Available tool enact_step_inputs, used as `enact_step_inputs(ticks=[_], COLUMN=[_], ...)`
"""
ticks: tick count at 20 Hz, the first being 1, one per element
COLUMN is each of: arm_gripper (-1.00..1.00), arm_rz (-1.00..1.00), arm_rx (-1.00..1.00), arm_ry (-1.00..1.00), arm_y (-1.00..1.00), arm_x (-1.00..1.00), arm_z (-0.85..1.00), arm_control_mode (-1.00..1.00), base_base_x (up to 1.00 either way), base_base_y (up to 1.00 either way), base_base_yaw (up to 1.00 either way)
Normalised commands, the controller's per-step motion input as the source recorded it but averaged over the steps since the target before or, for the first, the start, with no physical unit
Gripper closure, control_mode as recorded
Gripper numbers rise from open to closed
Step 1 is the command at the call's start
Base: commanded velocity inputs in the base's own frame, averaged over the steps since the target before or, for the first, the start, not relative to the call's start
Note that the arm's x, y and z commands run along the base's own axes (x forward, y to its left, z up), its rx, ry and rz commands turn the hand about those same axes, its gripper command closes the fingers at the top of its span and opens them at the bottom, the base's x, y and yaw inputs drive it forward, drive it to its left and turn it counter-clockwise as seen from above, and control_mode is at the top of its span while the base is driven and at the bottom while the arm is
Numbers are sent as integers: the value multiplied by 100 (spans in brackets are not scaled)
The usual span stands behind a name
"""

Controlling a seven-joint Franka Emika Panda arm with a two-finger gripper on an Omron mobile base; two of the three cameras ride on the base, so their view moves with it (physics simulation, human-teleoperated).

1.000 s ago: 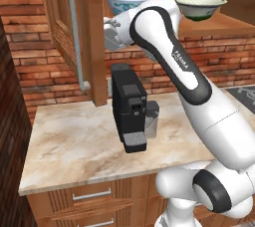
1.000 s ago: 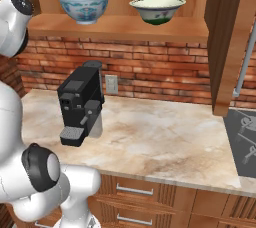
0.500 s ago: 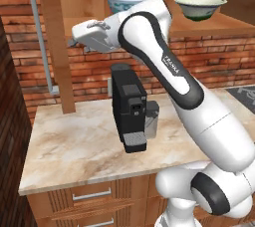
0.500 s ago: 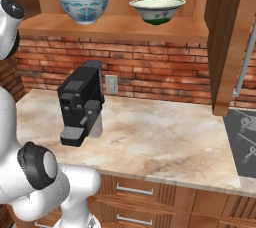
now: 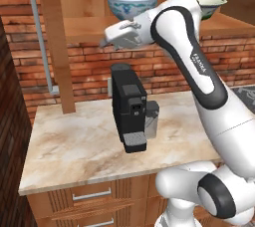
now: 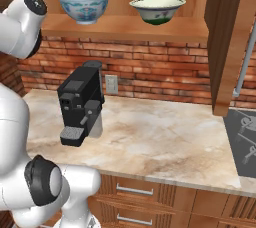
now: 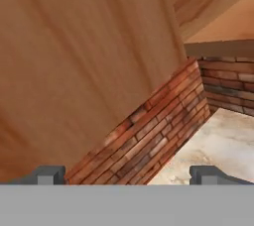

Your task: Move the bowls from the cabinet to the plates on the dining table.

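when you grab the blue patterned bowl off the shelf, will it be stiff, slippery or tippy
The blue patterned bowl looks rigid, likely ceramic, so probably stiff and breakable. Its glossy surface may be slippery. It stands on a narrow foot under a wide rim, so a sideways push could tip it.

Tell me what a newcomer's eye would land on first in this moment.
Two bowls on the open cabinet shelf: the blue-patterned bowl on the left, the cream-green bowl to its right. Below them a black coffee machine stands on the marble counter. The open, empty hand is raised near the shelf's left end.
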Motion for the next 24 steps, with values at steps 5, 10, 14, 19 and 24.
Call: enact_step_inputs(ticks=[5, 10, 14, 19, 24], arm_gripper=[-100, -100, -100, -100, -100], arm_rz=[0, 0, 0, 0, 0], arm_rx=[-36, -41, -41, -44, -44], arm_ry=[-10, -15, -19, -27, -28], arm_y=[-35, -33, -25, -16, -13], arm_x=[0, 0, 0, 0, 0], arm_z=[13, 27, 13, 0, 0], arm_control_mode=[-100, -100, -100, -100, -100], base_base_x=[0, 0, 0, 0, 0], base_base_y=[0, 0, 0, 0, 0], base_base_yaw=[0, 0, 0, 0, 0])
